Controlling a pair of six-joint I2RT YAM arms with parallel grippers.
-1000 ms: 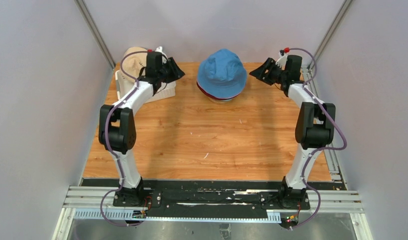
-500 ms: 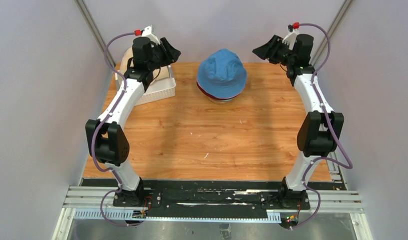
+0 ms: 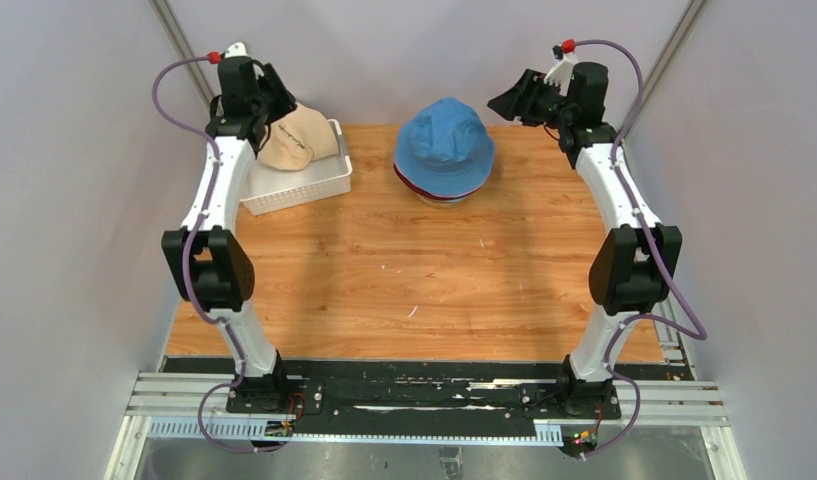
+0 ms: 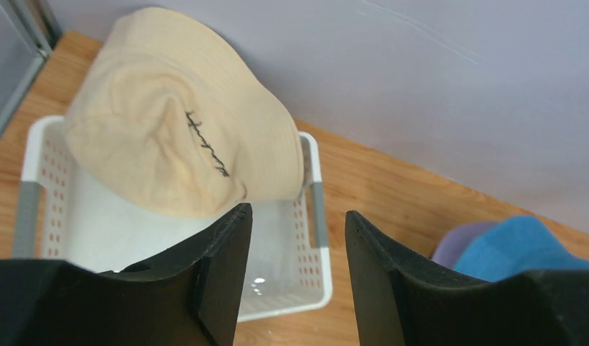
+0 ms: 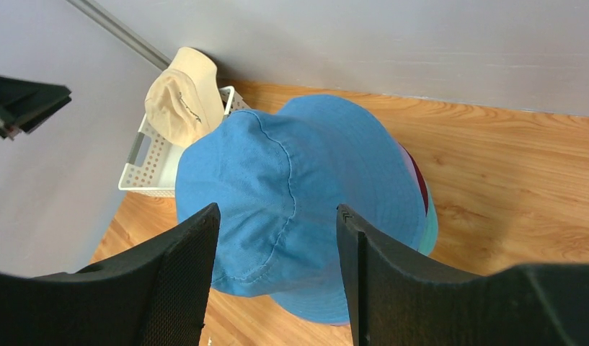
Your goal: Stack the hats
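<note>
The left tool point(image 4: 297, 215) stands wide, nothing between its fingers point(image 4: 226, 245). The beige hat point(image 4: 169, 137) lies just past the fingertips and a little to their left. It is crumpled, crown up, and shows a short line of dark stitching. It rests on the far part of the white basket point(image 4: 316, 209), covering the far rim. The basket's bare floor shows directly under the tool. Ahead and to the right of this tool, well apart, part of the blue hat point(image 4: 522, 241) shows, with a lavender hat point(image 4: 457, 241) peeking out beside it.

The right tool point(image 5: 277, 210) is also wide and holds nothing. The blue hat fills the gap between its fingers in the wrist view, lying below and ahead of them and not touching them. It is the top of a stack. On the stack's right side, from this tool's view, a thin lavender edge, a dark red hat point(image 5: 419, 180) and a teal hat point(image 5: 430, 216) show under its brim. Beyond the stack, ahead and left of this tool, sit the basket and the beige hat.

From above, both tools hang off the tabletop point(image 3: 414, 270) near its far edge. The left one is over the basket, the right one just beside the stack, and each points inward.
</note>
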